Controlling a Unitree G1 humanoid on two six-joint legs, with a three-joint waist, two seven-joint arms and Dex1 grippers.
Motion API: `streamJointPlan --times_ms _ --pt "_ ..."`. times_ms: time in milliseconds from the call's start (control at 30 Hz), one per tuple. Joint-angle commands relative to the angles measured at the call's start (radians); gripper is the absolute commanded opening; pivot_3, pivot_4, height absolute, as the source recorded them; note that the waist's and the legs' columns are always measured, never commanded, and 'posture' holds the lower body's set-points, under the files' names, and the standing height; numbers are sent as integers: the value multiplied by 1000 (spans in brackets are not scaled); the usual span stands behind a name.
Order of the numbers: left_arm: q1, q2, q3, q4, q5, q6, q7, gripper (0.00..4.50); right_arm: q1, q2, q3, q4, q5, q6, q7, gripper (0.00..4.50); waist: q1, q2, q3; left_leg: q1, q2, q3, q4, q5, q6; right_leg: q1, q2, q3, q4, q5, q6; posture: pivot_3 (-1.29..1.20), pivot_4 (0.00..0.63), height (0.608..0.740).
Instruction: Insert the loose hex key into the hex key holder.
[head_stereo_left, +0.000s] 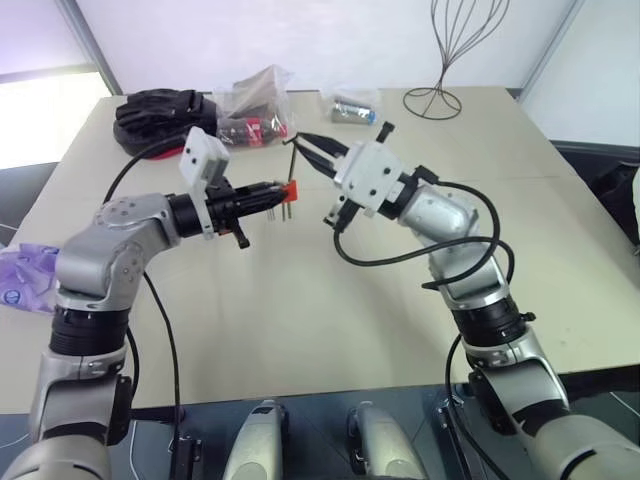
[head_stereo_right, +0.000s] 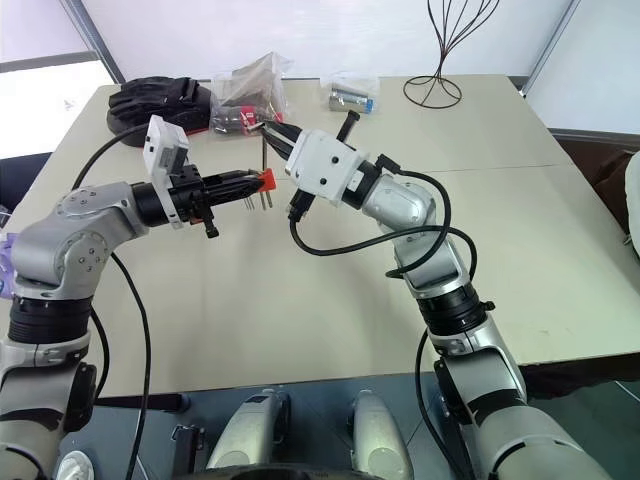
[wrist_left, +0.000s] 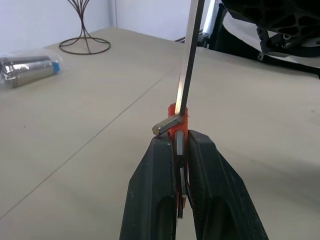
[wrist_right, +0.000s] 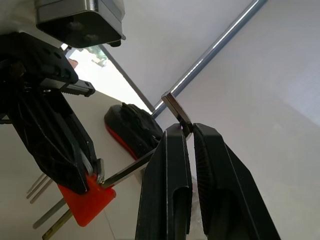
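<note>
Left gripper's (head_stereo_left: 268, 193) black fingers clamp the small orange-red plastic hex key holder (head_stereo_left: 291, 189) mid-table, right gripper (head_stereo_left: 312, 153) just beyond pinches the thin grey L-shaped loose hex key (wrist_right: 131, 169) near its bend, tip at holder; light, stiff, likely slippery, best gripped by the elbow.

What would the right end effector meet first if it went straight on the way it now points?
Probably the black bag at the table's far left corner. The right end effector, holding the loose hex key, points that way, passing above the hex key holder; depth is uncertain.
</note>
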Motion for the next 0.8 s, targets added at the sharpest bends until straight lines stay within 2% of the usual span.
streamJointPlan --times_ms 33,767,800 --pt "-9 8 25 -41 -13 -10 1 0 -4 -3 -2 -14 -6 -16 2 23 0 0 0 0 0 0 0 0 0 0 0 0 0 0 0 0 150 740" --pt "-15 5 20 -39 -12 -13 1 0 -2 -24 15 1 -13 -14 49 23 0 0 0 0 0 0 0 0 0 0 0 0 0 0 0 0 150 740" --pt "-14 4 20 -40 -12 -14 1 0 -5 -19 18 3 -12 -12 52 369 0 0 0 0 0 0 0 0 0 0 0 0 0 0 0 0 150 740"
